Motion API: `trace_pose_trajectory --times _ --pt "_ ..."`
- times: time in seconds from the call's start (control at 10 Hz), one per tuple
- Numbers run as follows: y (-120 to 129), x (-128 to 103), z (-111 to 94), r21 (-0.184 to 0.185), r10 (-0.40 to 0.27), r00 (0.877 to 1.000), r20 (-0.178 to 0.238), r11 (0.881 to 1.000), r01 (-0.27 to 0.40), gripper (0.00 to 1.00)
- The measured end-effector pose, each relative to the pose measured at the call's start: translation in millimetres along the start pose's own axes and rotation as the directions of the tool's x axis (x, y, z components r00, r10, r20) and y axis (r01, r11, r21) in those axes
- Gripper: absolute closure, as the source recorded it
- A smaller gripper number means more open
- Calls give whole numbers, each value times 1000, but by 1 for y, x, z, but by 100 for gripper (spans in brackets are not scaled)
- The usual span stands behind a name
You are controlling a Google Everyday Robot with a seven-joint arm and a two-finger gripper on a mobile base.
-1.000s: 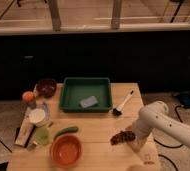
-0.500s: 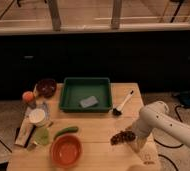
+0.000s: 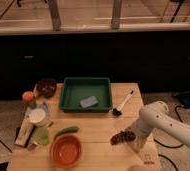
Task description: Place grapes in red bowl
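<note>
Grapes [image 3: 121,137]: dark bunch lying on the bench [image 3: 95,125], front right, right at the tip of the arm.
Claw [image 3: 133,141]: down at bench level at the right end of the grapes, at least just beside them. It's part open; can't tell if it's clamped on the bunch.
Arm [image 3: 164,123]: white, comes in from the right edge and bends down to the bench.
Red bowl [image 3: 66,139]: front left of the bench, well apart from the grapes, nothing visible inside.
Cucumber [image 3: 66,131]: small, green, just behind the red bowl's rim.
Green tray [image 3: 85,80]: back centre, grey sponge [image 3: 89,101] inside.
Brush [image 3: 122,104]: black head, pale handle, lies diagonal just right of the tray, behind the grapes.
Left edge: maroon bowl [image 3: 46,87] at the back, orange fruit [image 3: 28,96] beside it, white cup [image 3: 37,116] and pale green cup [image 3: 41,135] nearer the front.
</note>
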Motion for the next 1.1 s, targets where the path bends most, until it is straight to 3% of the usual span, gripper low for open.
trace_pose_trajectory --times 1.1 --pt "2 -9 -2 -10 -6 1000 24 1000 6 36"
